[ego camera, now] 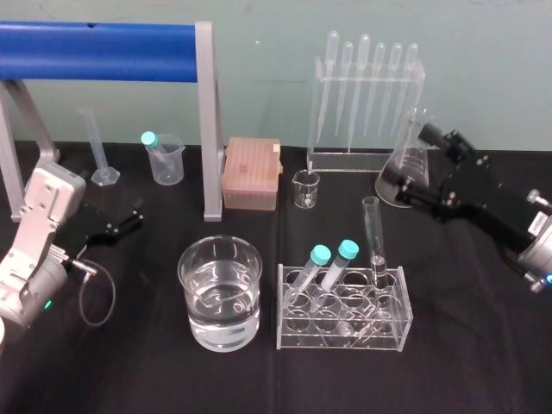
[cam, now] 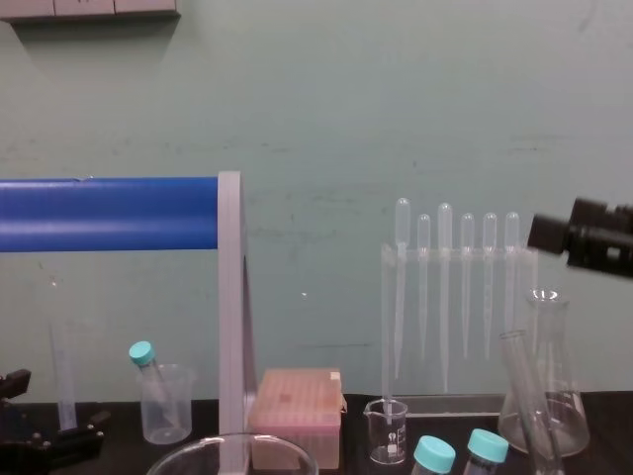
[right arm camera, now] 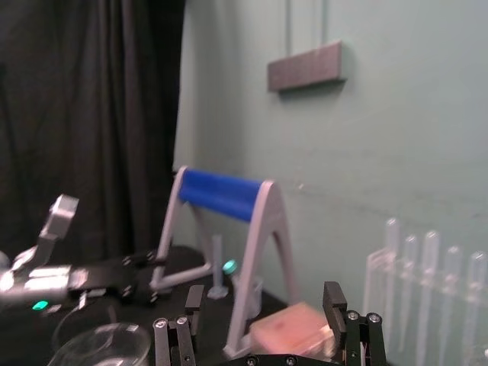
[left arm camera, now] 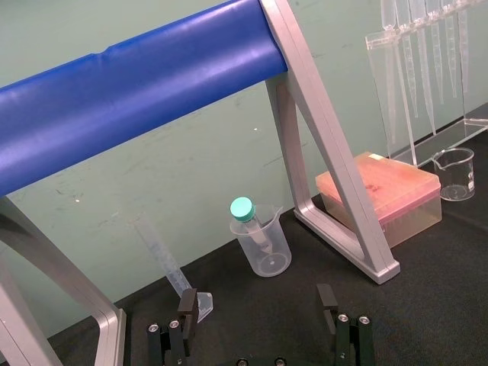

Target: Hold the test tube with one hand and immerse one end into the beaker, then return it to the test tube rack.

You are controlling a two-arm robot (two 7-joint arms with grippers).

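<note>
Nearest the robot, on the black cloth [ego camera: 483, 345], the beaker [ego camera: 220, 293] stands partly filled with clear liquid, and just beside it to the right is the rack [ego camera: 341, 341]. The test tube [ego camera: 373, 233] stands upright in the rack's back right corner, its plain rim well above the two capped tubes [ego camera: 321, 255] that lean in the slots to its left. Nothing touches it. Farther back on the left, the left gripper [ego camera: 129, 220] rests low on the cloth, well apart from the beaker, with its fingers spread and nothing between them, as its wrist view [left arm camera: 258, 301] confirms. On the right, the right gripper [ego camera: 407, 157] hangs raised behind the rack and in front of the flask [cam: 544, 396], pointing left across the table. Its fingers are also apart and empty [right arm camera: 263, 301], and it is near the test tube but not around it. Behind these are a small beaker [ego camera: 305, 188], a pink tip box [ego camera: 251, 172], the pipette stand [ego camera: 366, 95] and the blue bar [ego camera: 95, 50] on its grey frame. By how things lie, the test tube is in its resting place and no hand has a grip on it. Whether it has been dipped cannot be told. If it has not, the whole job is left: close on the test tube, lift it clear, lower one end into the beaker, and set it back in a slot.
</note>
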